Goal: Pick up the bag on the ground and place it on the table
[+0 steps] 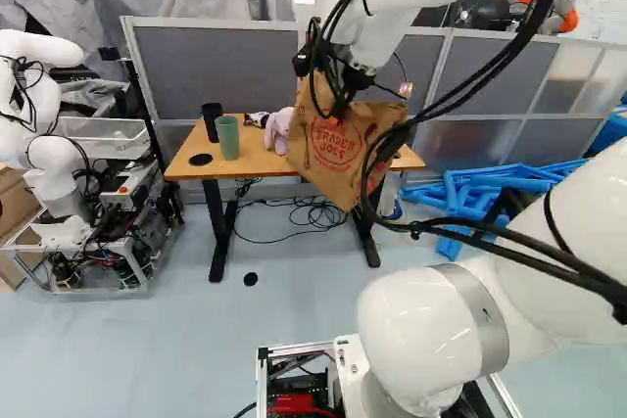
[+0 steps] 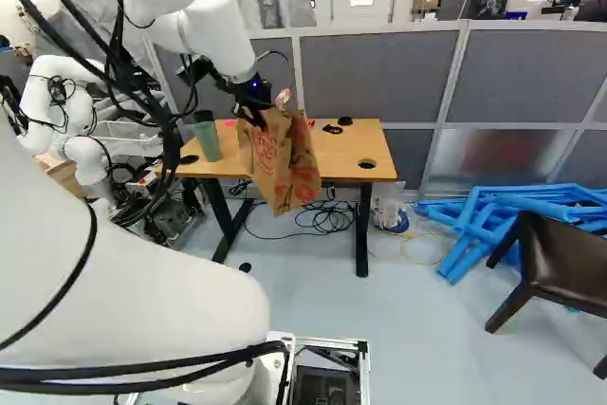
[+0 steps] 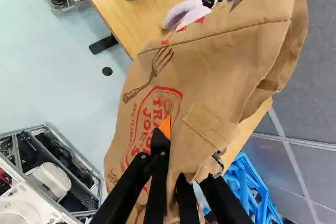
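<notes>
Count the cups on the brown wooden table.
2, in the left base view near the table's left end: a tall green cup, a tall black cup behind it. The brown paper bag may hide others.

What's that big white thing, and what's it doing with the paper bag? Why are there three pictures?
It's a robot arm on a moving base. Its black hand is pinching the brown paper bag, which hangs in the air by the table.

Two pictures come from cameras behind the arm, one on each side. The third camera sits on its wrist, looking along the hand. They all show the same bag!

On the table are a green cup, a black cup and something pinkish.
</notes>
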